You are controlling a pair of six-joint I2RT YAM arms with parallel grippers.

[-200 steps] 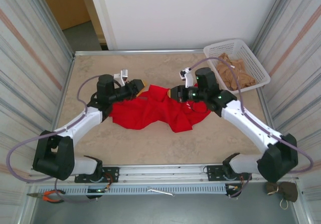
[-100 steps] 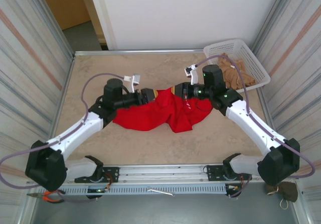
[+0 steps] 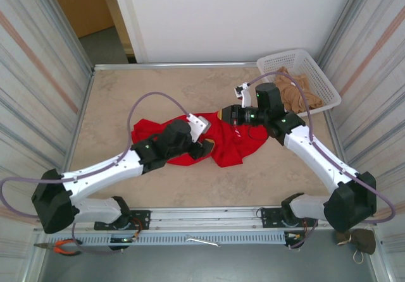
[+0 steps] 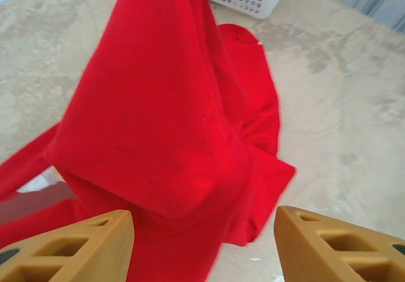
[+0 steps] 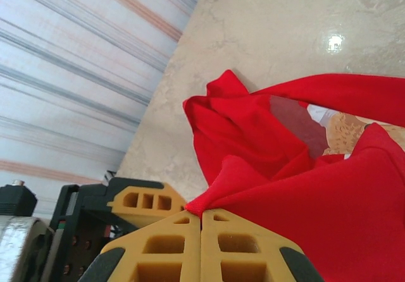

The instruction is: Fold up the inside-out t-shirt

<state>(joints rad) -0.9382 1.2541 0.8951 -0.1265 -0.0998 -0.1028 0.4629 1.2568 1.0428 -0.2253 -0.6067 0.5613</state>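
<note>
left pincer withdrawn, right pincer pinching t-shirt

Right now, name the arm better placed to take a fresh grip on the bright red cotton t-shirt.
Left. The left gripper is open and holds nothing, with the red t-shirt hanging just ahead of its fingers. The right gripper is shut on a fold, holding the cloth up.
</note>
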